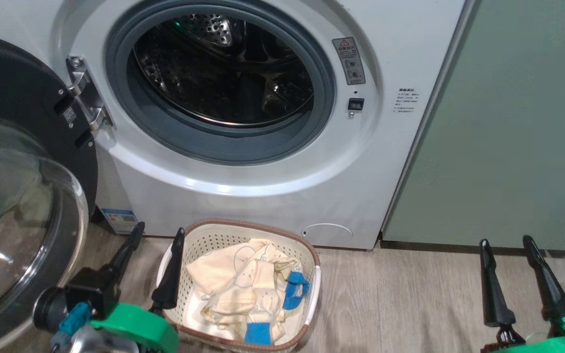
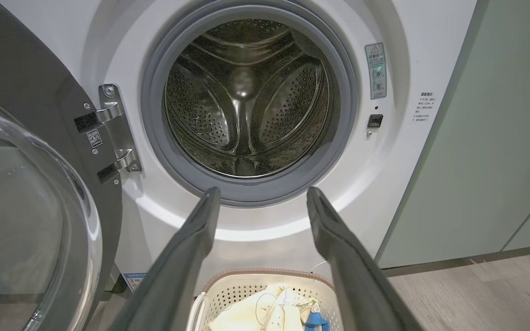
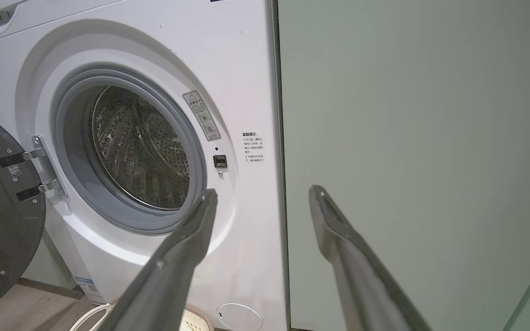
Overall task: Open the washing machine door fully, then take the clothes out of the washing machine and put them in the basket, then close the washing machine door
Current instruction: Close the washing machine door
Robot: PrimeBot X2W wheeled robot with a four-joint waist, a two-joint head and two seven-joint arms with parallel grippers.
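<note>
The left gripper (image 1: 159,230) has its fingers spread wide and holds nothing. In the head view one finger lies over the left rim of the basket (image 1: 243,224) and the other points between basket and door (image 1: 12,83). The right gripper (image 1: 505,241) is just as wide apart and empty, well off to the right over the floor (image 1: 400,294) in front of the cabinet (image 1: 508,122).

The clothes (image 1: 243,284) lie heaped in the basket, cream fabric with blue trim, and the basket sits on the floor right against the foot of the machine (image 1: 361,171). The door is swung out far to the left on its hinge (image 1: 84,93).

By my reading, two of the three steps are done: the door is open and the laundry is out. Closing the door is what is left (assuming nothing is tucked low behind the gasket).

The left wrist view looks straight down the drum (image 2: 246,101) to its back wall and paddles, and I see no cloth there. The head view looks in from above and catches mainly the lower drum. In return it takes in the whole basket, where the left wrist view has just the far rim and a bit of fabric. The right wrist view adds the machine's right edge, where it meets the cabinet.
</note>
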